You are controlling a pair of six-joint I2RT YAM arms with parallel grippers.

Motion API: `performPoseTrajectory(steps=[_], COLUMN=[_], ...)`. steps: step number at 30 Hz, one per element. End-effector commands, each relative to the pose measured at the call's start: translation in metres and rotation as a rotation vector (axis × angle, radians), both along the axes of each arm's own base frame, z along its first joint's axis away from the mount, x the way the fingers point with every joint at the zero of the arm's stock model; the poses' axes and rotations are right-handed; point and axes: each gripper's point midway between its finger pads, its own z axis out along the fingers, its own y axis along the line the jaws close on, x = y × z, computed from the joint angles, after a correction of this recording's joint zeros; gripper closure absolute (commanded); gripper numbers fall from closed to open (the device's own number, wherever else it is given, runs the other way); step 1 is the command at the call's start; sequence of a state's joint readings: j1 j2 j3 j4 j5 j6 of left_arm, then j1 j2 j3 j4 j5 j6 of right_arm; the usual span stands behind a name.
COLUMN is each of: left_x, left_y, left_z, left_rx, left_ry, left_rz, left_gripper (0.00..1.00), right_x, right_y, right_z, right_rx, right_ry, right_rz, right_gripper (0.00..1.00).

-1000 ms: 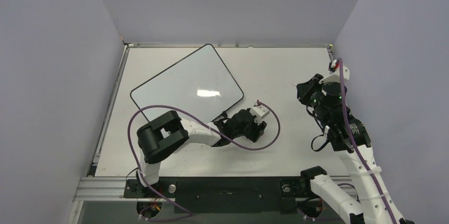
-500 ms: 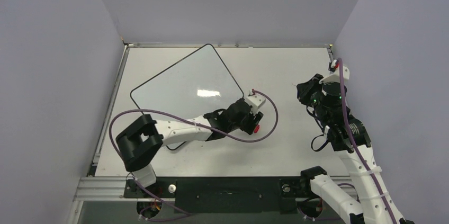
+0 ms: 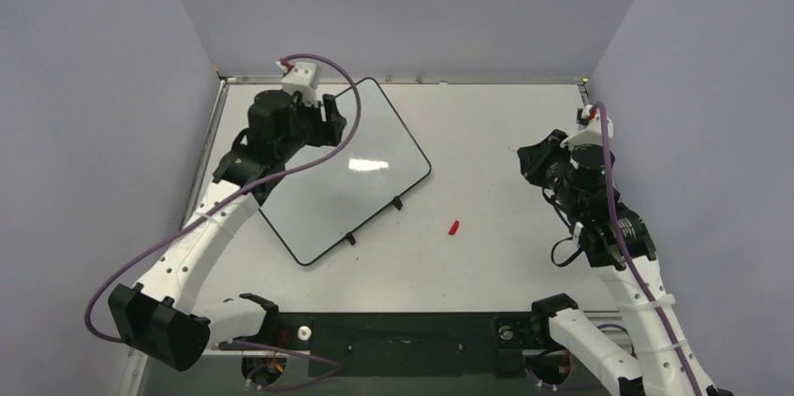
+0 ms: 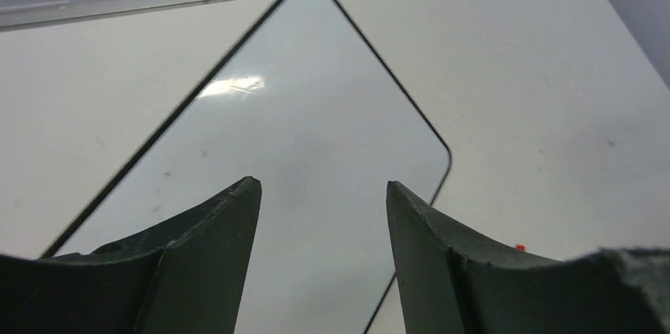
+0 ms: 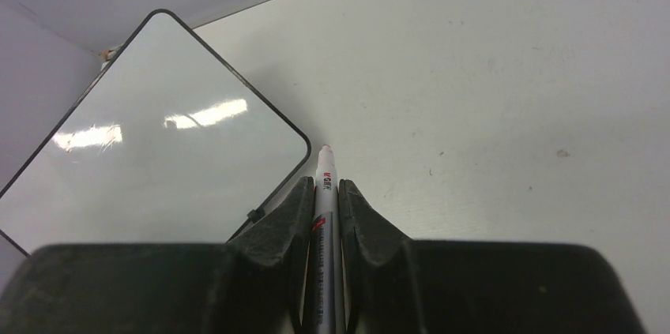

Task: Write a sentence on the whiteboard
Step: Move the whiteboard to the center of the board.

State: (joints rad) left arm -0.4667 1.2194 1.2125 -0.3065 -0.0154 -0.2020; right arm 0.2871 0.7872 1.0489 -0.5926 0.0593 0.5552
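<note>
I have my right end effector (image 5: 325, 185) clamped on the marker (image 5: 325, 162), tip forward for writing, with the blank whiteboard (image 5: 158, 136) ahead-left of it, under my left end effector (image 4: 321, 186), fingers apart.

Lit brightly and evenly from overhead, with only faint, soft shadows. Glares white in a small streak on the whiteboard (image 3: 346, 190), centre-left of the top view, and again towards the upper left in both wrist views. Blurs and darkens along the bottom edge of the wrist views, nearest the lens. Reads sharp elsewhere, save for motion blur across the left wrist view.
</note>
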Motion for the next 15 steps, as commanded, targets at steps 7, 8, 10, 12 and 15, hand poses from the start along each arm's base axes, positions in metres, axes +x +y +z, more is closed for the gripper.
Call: performPoseTrajectory(steps=[7,8,10,12,15], left_x=[0.03,0.033,0.042,0.052,0.066], left_y=[0.154,0.156,0.173,0.18,0.176], left_z=[0.007,0.001,-0.009,-0.017,-0.02], left_rx=[-0.067,-0.099,-0.152,-0.168,-0.19], left_ry=[-0.013,0.004,0.024,0.04,0.06], left_rz=[0.418,0.391,0.389,0.361,0.222], left_gripper=[0.21,0.21,0.21,0.21,0.21], right_x=[0.002,0.0,-0.002,-0.001,0.002], right_y=[0.053,0.06,0.069,0.077,0.087], right_z=[0.016,0.016,0.014,0.01,0.003], right_rx=[0.047,0.04,0.024,0.018,0.021], right_ry=[-0.071,-0.069,-0.066,-0.052,-0.029], right_rz=[0.223,0.243,0.263,0.28,0.311], right_gripper=[1.0,1.0,1.0,1.0,1.0])
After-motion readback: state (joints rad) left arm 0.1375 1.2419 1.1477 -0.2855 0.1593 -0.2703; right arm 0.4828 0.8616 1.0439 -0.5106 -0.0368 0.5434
